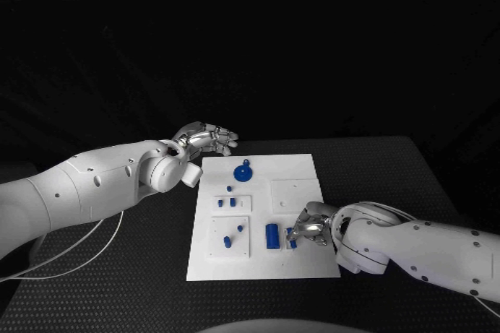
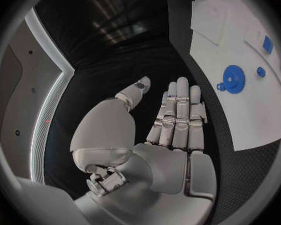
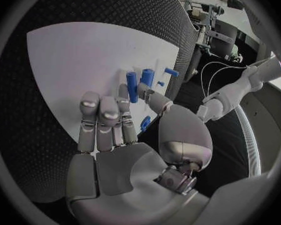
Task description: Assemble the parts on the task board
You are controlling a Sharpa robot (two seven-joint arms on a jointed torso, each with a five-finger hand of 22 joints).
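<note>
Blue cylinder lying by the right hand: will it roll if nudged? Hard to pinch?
The blue cylinder lies on its side in a white holder, so a sideways nudge would probably not roll it. It looks rigid, smooth and light; fingertips may slip. The right hand hovers next to it.

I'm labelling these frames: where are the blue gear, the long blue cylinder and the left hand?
blue gear [image 1: 243, 174]: head view, middle of its toothed disc.
long blue cylinder [image 1: 273, 236]: head view, midway along its body.
left hand [image 2: 172, 122]: left wrist view, on its straightened fingers.
</note>
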